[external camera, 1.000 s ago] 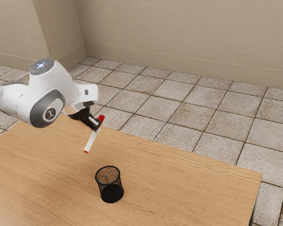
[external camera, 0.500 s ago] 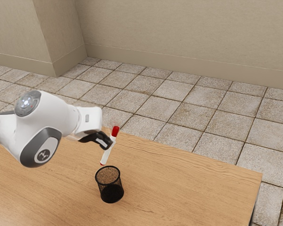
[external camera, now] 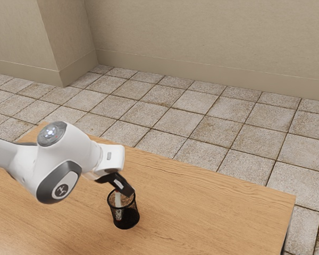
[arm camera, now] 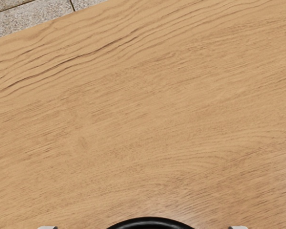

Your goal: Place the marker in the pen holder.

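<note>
The marker [external camera: 118, 201] has dropped from above the rim into the black mesh pen holder [external camera: 128, 218], seemingly achieving the task. The hand [external camera: 128, 193] has come down to the rim, its fingers parted, marker released; next, lift clear without tipping the holder.

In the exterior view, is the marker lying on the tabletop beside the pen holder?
No, the white barrel of the marker reaches down inside the black mesh pen holder.
</note>
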Controlling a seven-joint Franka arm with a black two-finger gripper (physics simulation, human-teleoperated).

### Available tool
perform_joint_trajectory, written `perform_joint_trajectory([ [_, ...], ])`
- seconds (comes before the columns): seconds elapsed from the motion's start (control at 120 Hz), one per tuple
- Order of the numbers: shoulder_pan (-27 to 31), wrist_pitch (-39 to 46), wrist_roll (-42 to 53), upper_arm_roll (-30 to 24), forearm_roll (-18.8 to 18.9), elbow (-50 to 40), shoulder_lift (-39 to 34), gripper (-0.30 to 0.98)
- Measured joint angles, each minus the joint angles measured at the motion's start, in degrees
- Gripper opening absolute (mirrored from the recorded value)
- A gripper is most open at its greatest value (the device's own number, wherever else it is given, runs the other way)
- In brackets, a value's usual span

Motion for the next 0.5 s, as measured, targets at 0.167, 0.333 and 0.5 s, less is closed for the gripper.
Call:
perform_joint_trajectory([
  [0.167,0.1,-11.4,0.2,0.4,0.1,12.1,0.6,0.58],
  [0.333,0.5,-41.1,-1.3,5.3,1.9,45.7,11.2,0.64],
  [0.5,-1.6,-65.5,-4.1,11.8,3.7,63.2,13.1,0.66],
])
